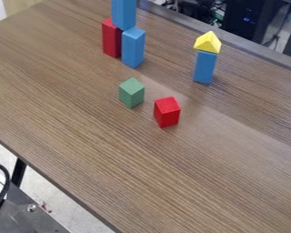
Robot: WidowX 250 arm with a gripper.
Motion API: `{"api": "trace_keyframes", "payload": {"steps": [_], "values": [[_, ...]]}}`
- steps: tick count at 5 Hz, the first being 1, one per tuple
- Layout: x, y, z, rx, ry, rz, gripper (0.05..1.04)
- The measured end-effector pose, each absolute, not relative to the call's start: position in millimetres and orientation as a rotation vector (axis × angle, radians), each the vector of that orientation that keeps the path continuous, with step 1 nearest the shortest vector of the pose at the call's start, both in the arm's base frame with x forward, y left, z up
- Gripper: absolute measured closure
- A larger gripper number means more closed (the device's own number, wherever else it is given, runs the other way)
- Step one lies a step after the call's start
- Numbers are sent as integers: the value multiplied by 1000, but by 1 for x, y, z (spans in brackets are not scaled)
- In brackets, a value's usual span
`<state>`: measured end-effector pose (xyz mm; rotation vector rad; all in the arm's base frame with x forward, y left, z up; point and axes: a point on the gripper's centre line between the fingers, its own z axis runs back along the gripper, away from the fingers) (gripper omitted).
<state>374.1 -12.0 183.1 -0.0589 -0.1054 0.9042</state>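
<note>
Yellow prism [208,43] atop slim blue block [205,67] could topple if either is bumped. Hand state: cannot tell.

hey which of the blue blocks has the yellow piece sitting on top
The right-hand blue block: it alone bears the yellow triangular block. The upper blue block and lower blue block are at the upper left.

Bench [81,136]: brown wood-grain top, a pale sheen across it. Speckled light-grey floor [72,203] below near edge. Beyond far edge, dark equipment [251,20] with small blue lights.
</note>
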Motion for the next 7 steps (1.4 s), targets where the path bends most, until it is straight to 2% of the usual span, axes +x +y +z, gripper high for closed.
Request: {"api": "trace_keyframes", "payload": {"steps": [1,2,3,5,6,7], "values": [[374,-12,170,-40,-69,905,85],[382,6,174,-69,-81,1061,85],[382,45,176,-77,-101,1247,85],[378,84,170,-49,-145,1414,85],[376,101,185,43,-186,1448,85],[369,110,177,134,-141,1455,85]]}}
